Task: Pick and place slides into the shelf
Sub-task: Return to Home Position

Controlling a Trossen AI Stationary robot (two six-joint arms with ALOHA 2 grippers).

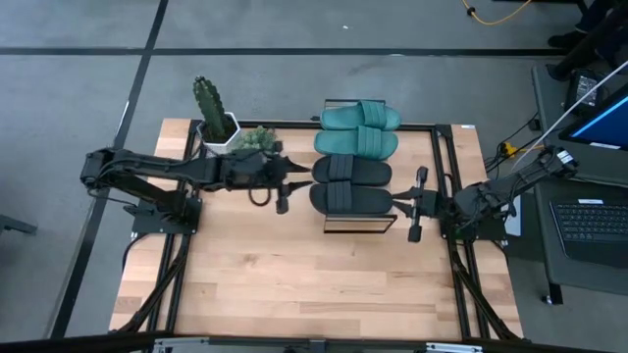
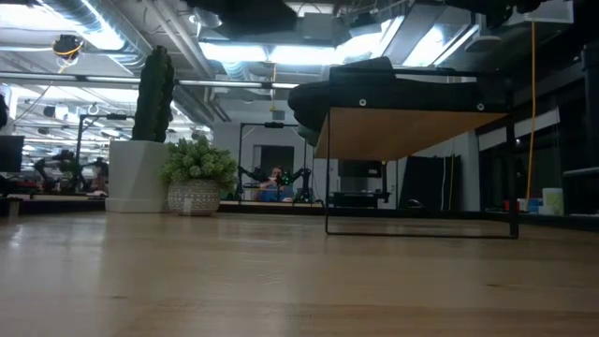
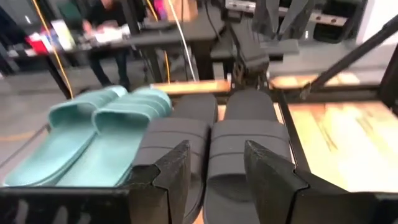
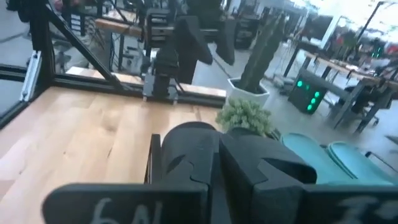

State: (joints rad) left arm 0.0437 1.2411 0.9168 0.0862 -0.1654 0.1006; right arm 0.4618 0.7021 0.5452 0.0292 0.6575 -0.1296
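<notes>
Slides look done to me: the two teal slides (image 1: 358, 129) sit on the far part of the shelf (image 2: 412, 131) and the two black slides (image 1: 350, 183) on the near part, all side by side on the plank. So I'd call this the go-home step, not another pick. The left hand (image 1: 294, 176) hangs just left of the shelf, level with the black pair, fingers apart and nothing between them. The right hand (image 1: 400, 203) is just right of the shelf by the nearest black one, pinched together and empty as far as I can see. Next move probably wants both arms drawn straight back outward over the surface (image 1: 294, 284) without nudging the rack. Watch the left side: a cactus (image 1: 209, 108) and a bushy plant (image 1: 253, 139) stand just beyond that arm. A laptop (image 1: 589, 230) sits off to the right, well clear.
</notes>
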